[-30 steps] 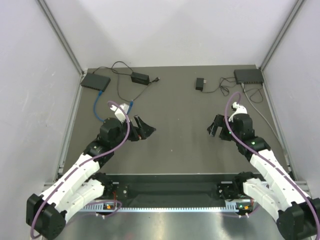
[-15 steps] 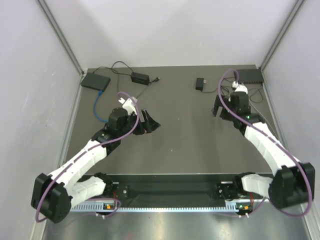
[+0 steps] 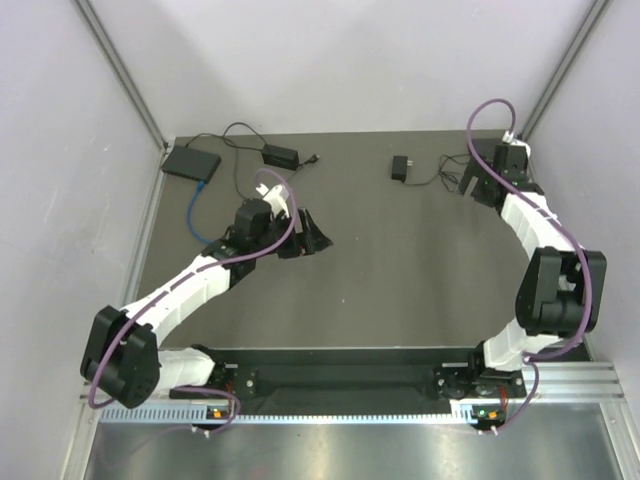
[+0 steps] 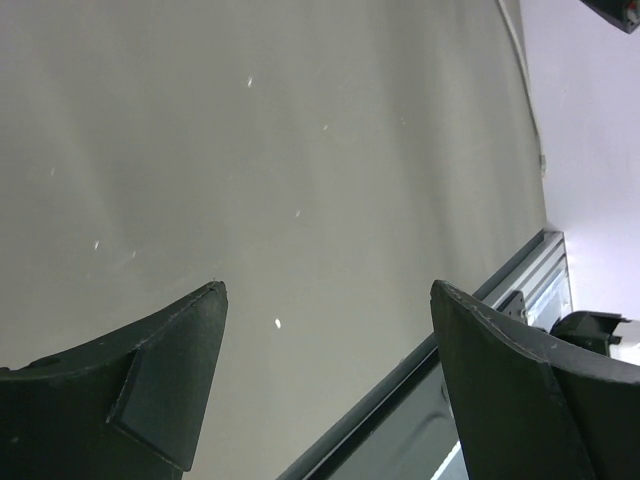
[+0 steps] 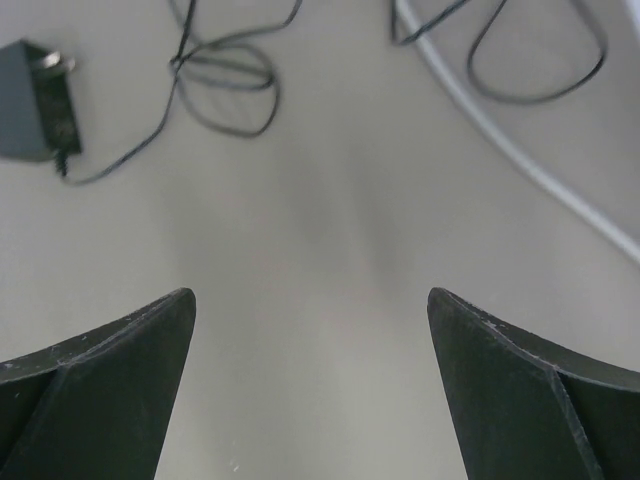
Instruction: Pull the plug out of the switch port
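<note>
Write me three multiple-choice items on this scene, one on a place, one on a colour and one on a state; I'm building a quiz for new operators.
1. Over which part of the table is the right gripper?
A) far-right corner
B) near-left corner
C) centre

2. What colour is the cable running to the left switch?
A) red
B) blue
C) yellow

3. How do the left gripper's jaws stand?
A) shut on a plug
B) shut, empty
C) open, empty

Answers:
1 A, since the top view shows that arm stretched out to the far-right corner.
2 B, since the cable curving away from that switch is plainly blue.
3 C, since the left wrist view shows only bare table between the spread jaws.
</note>
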Action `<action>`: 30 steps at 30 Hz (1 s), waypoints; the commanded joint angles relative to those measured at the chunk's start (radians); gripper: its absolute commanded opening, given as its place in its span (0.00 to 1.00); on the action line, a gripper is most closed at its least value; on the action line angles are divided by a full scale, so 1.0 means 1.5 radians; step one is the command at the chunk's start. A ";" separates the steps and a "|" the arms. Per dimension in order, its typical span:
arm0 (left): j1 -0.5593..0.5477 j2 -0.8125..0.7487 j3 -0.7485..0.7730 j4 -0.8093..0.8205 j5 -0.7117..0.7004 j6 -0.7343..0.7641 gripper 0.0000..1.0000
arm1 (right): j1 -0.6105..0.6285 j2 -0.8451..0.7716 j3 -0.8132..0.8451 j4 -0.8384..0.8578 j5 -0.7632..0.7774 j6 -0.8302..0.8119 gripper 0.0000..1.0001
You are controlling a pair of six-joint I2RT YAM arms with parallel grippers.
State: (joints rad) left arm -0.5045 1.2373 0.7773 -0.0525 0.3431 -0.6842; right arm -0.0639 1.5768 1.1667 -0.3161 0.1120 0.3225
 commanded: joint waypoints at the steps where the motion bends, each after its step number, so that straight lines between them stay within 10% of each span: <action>1: 0.001 0.014 0.055 0.038 0.019 0.015 0.87 | -0.017 0.032 0.075 0.010 0.008 -0.044 0.99; 30: 0.013 0.104 0.115 0.010 0.064 0.065 0.87 | -0.091 0.450 0.513 -0.096 0.013 -0.137 0.60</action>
State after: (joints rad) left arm -0.4889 1.3861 0.9035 -0.0513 0.4141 -0.6136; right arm -0.1780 2.2284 1.8652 -0.4408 0.1215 0.1406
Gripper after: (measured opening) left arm 0.871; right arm 0.606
